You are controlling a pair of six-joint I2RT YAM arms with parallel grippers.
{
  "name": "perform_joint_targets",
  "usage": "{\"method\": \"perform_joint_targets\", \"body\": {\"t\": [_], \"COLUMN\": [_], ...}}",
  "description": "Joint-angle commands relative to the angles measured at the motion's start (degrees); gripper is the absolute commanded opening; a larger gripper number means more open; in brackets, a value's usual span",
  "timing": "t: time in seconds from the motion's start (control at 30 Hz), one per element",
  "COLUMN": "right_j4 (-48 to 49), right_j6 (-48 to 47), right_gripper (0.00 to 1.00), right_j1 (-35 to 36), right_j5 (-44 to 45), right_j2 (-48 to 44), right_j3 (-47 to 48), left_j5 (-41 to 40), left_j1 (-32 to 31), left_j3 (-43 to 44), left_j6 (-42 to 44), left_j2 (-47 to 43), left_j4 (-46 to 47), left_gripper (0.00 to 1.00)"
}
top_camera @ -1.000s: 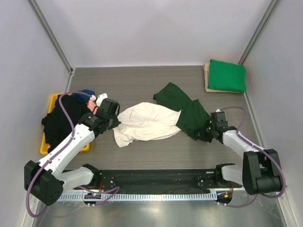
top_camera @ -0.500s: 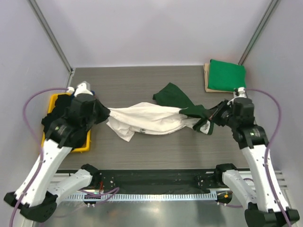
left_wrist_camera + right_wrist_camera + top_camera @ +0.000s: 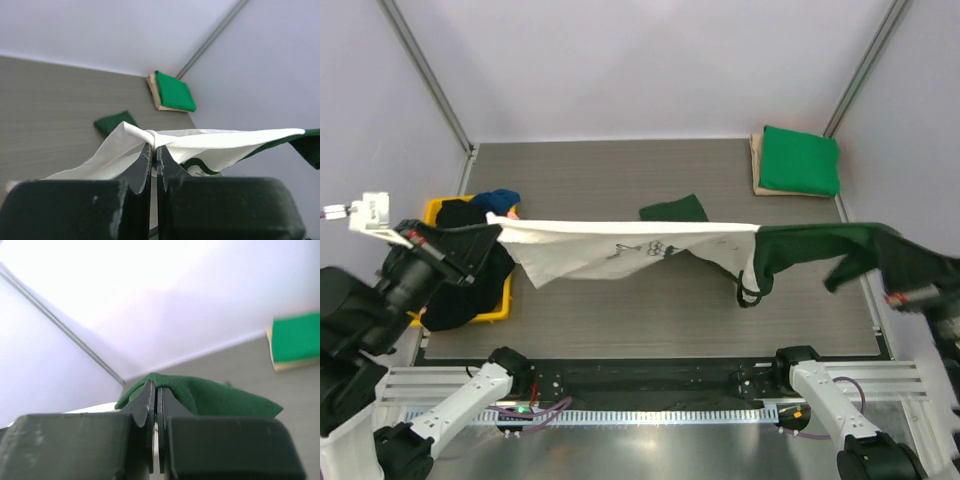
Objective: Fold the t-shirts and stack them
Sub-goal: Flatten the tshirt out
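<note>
Above the grey table (image 3: 600, 170) I hold the cream t-shirt (image 3: 610, 248) stretched taut, left gripper (image 3: 154, 150) pinching its cream edge and right gripper (image 3: 154, 387) pinching its green sleeve; next, I judge, lay it flat for folding.

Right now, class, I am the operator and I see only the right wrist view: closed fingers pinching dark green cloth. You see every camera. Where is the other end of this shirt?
Observer: The left gripper is shut on the cream edge of the shirt, which hangs stretched between both arms above the table.
Operator: Does any part reach down?
Observer: One dark green sleeve seems to rest on the table behind the stretched part.
Operator: What lies on the left?
Observer: A yellow tray heaped with dark clothes.
</note>
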Motion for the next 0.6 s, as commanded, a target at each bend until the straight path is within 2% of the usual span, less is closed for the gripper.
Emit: {"method": "perform_joint_targets", "body": {"t": [0.0, 0.03, 0.13, 0.23, 0.37, 0.4, 0.57], "right_j4": [-2.8, -2.8, -2.4, -0.3, 5.0, 5.7, 14.2], "right_j6": [-5.1, -5.6, -7.1, -8.4, -11.2, -12.5, -15.7], "right_gripper": [0.01, 0.01, 0.01, 0.01, 0.01, 0.01, 0.01], "right_j1": [0.8, 1.2, 2.6, 3.7, 4.3, 4.3, 4.6], "right_j5": [5.0, 4.9, 4.5, 5.3, 8.3, 9.1, 11.4], "right_j2": [0.0, 0.5, 2.6, 5.8, 13.3, 17.9, 33.2], "right_j3": [11.5, 15.5, 19.9, 20.1, 20.1, 20.1, 13.0], "left_j5": [7.7, 8.7, 8.9, 5.3, -5.5, -10.4, -18.3], "left_j1": [0.4, 0.4, 0.5, 0.4, 0.3, 0.3, 0.4], "left_j3": [3.8, 5.0, 8.9, 13.7, 17.9, 18.5, 19.5], "left_j6": [5.4, 6.0, 8.1, 9.9, 10.7, 10.3, 10.0], "left_j2": [-2.4, -3.0, -3.3, 0.5, 8.4, 12.3, 25.3], "left_j4": [4.2, 5.0, 6.2, 3.4, -1.3, -2.1, -6.5], "left_gripper": [0.00, 0.00, 0.00, 0.00, 0.00, 0.00, 0.00]}}
